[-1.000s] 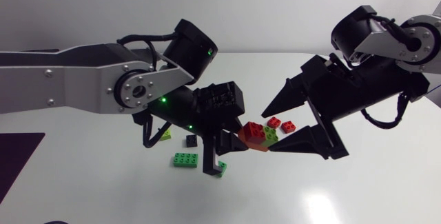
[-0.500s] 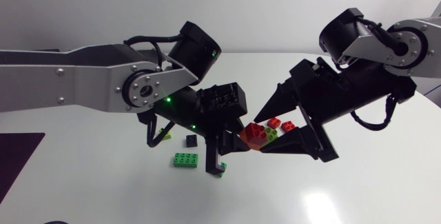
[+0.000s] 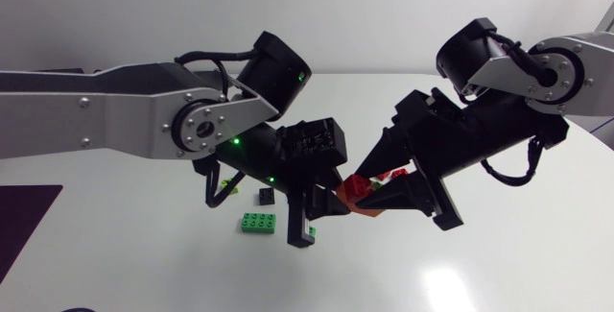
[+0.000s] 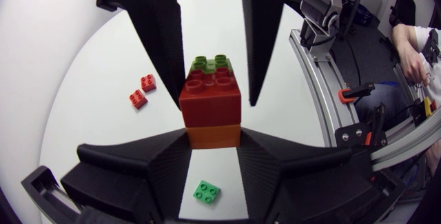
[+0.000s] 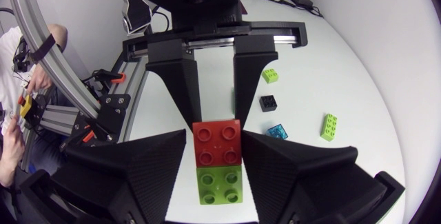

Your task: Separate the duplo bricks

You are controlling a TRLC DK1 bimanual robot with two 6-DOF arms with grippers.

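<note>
Left hand (image 4: 213, 141) clamped on orange brick (image 4: 213, 136); right hand (image 5: 215, 141) around green brick (image 5: 220, 186), closure not discernible; seat squarely before tilting it off

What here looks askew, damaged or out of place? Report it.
Nothing stands out. The brick stack sits straight, its orange end clamped in the left end effector, with the right end effector at its green end. The loose bricks lie flat on the table.

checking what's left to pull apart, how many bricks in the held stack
3: orange brick in the left gripper, red brick on it, green brick beside the red one.
</note>
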